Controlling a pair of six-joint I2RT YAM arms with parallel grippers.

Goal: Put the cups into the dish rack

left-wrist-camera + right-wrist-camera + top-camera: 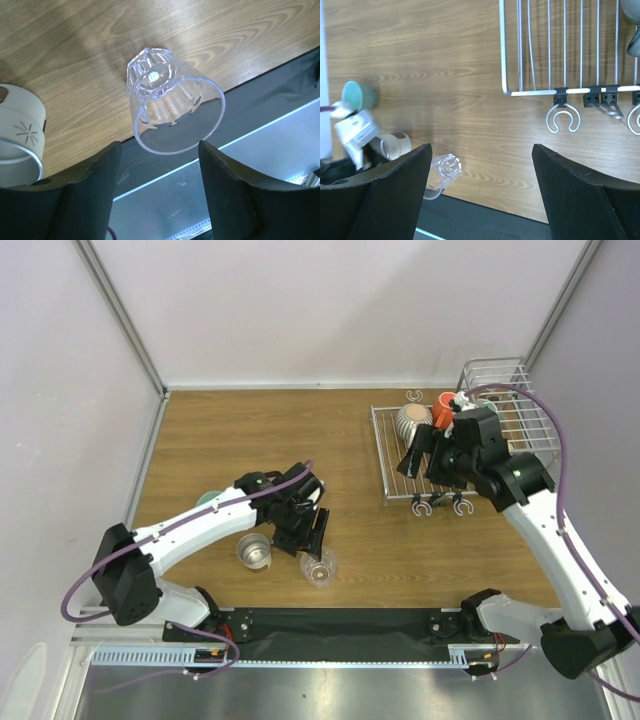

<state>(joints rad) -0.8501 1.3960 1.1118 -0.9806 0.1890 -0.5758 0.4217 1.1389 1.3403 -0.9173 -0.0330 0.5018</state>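
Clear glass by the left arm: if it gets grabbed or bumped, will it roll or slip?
The glass seems to stand upright, so a bump would probably slide or tip it rather than roll it. Its smooth clear wall looks slippery, so the open left tool may lose it. It looks thin, maybe fragile.

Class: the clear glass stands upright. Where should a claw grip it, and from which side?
Grip the clear glass across its walls just below the wide rim. Its mouth faces up, so come in from above, one finger either flank; the walls narrow towards the base, where a grip might slip.
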